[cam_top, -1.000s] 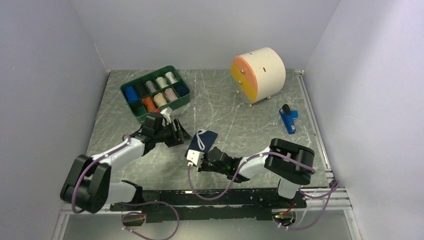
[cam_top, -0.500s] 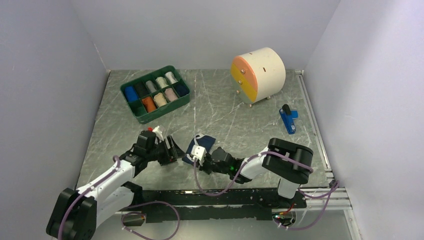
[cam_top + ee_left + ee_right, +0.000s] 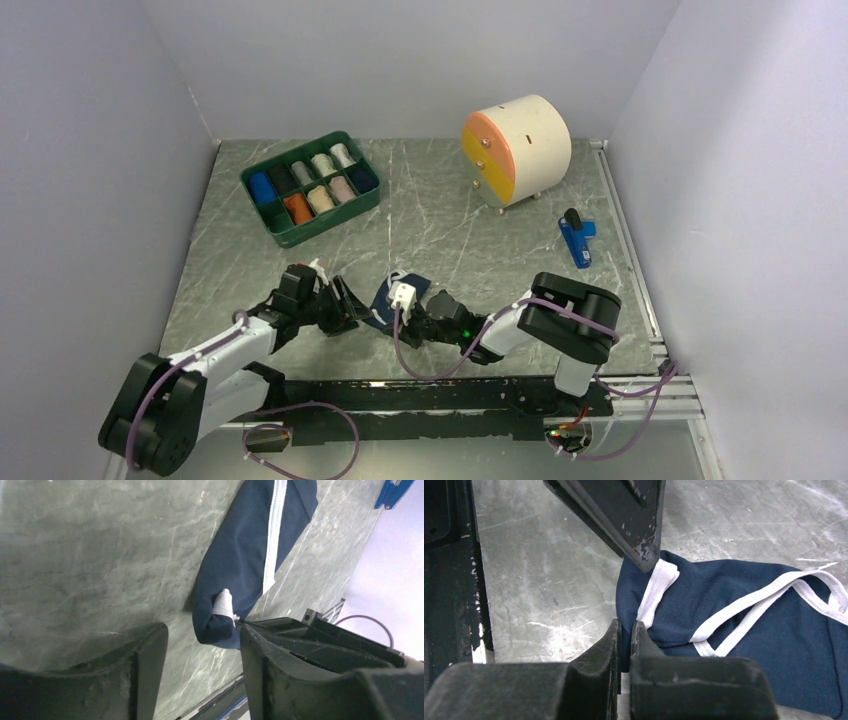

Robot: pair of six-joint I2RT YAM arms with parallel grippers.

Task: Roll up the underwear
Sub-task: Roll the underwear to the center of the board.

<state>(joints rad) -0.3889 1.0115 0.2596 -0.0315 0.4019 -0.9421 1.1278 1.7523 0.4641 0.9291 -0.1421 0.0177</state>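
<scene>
Long axis: the navy underwear [image 3: 416,284] is seen folded into a narrow strip and laid diagonally. One end is pointed at the two grippers, the other away from them and to the right.
Place: it is laid flat on the marbled table [image 3: 480,240], on the arm side of the green tray [image 3: 262,205] and to the tray's right, well apart from it.
Right gripper [image 3: 625,645]: the jaws are pinched together on the near corner, with navy fabric caught between them.
Left gripper [image 3: 202,640]: the jaws are spread with nothing gripped. The strip's near end is framed between them, and one fingertip [image 3: 646,555] is touching the white band.
Look: dark navy soft cloth, with white trim run lengthwise and slight bunching at the near end.
</scene>
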